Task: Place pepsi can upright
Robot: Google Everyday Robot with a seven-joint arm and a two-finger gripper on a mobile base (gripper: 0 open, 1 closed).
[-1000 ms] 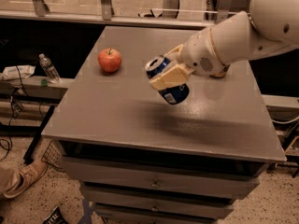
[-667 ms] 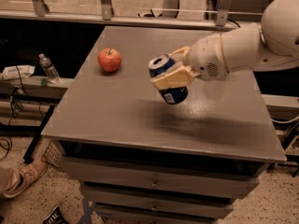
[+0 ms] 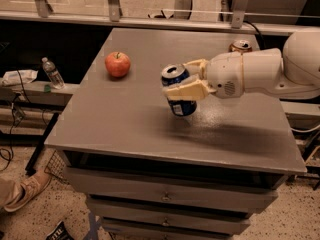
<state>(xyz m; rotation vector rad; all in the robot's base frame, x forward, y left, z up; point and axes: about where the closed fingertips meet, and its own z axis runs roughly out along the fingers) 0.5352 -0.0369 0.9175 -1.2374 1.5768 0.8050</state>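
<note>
The pepsi can is dark blue with a silver top and stands nearly upright, tilted slightly, just above or touching the grey table near its middle. My gripper reaches in from the right, its cream fingers shut around the can's upper body. The white arm stretches away to the right edge of the view.
A red apple lies on the table at the left rear. A gold-brown can stands at the back right, partly hidden behind my arm. A water bottle stands on a low shelf to the left. Drawers sit below the tabletop.
My arm has swung lower and more level, and the can has turned from tilted to nearly upright and come down toward the tabletop.
</note>
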